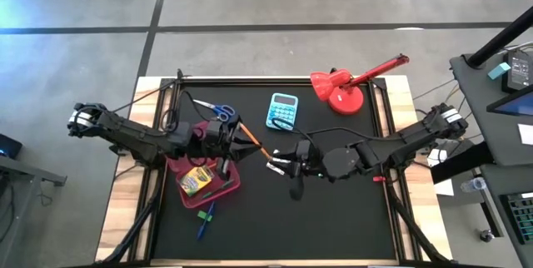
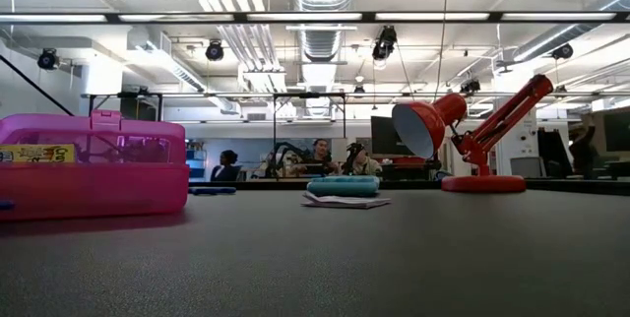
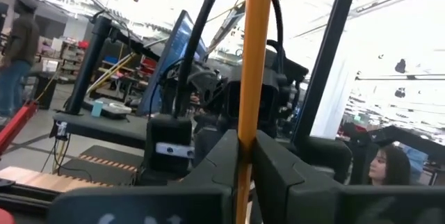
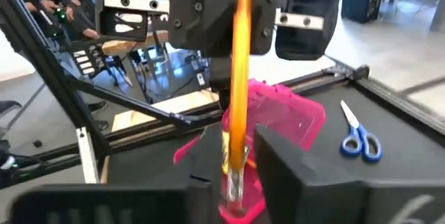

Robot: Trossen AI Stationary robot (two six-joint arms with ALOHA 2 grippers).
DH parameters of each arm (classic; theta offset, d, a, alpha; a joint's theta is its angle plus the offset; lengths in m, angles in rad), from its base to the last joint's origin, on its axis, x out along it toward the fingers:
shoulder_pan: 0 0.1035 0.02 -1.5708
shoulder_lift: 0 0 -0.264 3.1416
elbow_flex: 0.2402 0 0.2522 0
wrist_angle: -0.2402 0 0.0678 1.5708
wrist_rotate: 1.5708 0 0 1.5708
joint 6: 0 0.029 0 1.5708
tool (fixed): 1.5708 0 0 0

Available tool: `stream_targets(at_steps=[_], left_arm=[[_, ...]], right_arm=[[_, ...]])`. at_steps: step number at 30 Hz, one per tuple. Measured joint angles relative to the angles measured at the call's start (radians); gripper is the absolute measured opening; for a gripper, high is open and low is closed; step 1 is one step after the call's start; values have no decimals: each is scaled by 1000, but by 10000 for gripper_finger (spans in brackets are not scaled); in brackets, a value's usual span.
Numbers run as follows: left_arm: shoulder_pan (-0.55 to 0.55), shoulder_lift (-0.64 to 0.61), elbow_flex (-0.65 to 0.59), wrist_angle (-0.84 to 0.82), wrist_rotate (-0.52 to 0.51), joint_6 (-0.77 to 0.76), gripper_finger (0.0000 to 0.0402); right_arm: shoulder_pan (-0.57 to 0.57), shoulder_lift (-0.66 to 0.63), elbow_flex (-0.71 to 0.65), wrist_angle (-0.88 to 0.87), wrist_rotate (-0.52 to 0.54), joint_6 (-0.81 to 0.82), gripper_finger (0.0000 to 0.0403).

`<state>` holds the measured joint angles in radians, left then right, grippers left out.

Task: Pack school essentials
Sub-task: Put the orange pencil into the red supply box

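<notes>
High view: one orange pencil (image 1: 252, 142) is pinched by the left gripper (image 1: 239, 131), with the right gripper (image 1: 277, 165) open around it; one pink case (image 1: 226, 186) is seen.

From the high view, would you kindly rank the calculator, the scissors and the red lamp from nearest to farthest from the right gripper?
Measured from the right gripper, which is open around the orange pencil at mid-table:
1. Calculator, just behind it on the mat.
2. Scissors, farther toward the left arm's side.
3. Red lamp, at the back, toward the right arm's side.
</notes>
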<state>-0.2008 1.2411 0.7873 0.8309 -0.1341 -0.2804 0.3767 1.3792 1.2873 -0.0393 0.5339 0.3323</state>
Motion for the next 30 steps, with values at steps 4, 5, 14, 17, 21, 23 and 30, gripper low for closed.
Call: stream_targets(at_steps=[4, 5, 14, 17, 21, 23, 30], left_arm=[[6, 0, -3, -33, 2, 0, 9], [11, 0, -3, -53, 2, 0, 9], [75, -17, 0, -600, 14, -113, 9], [91, -56, 0, -816, 48, -174, 9], [95, -122, 0, -1080, 79, -192, 9], [95, -153, 1, -1230, 83, -236, 9], [70, -160, -7, -1564, 234, -420, 9]], right_arm=[[-3, -60, 5, -138, 1, 75, 149], [-3, -75, 14, -192, 2, 98, 162], [0, -165, 81, -650, -47, 401, 207], [16, -156, 79, -785, -49, 507, 202], [32, -124, 72, -918, -86, 609, 194], [35, -100, 64, -947, -106, 646, 191], [36, -24, 52, -954, -168, 644, 191]])
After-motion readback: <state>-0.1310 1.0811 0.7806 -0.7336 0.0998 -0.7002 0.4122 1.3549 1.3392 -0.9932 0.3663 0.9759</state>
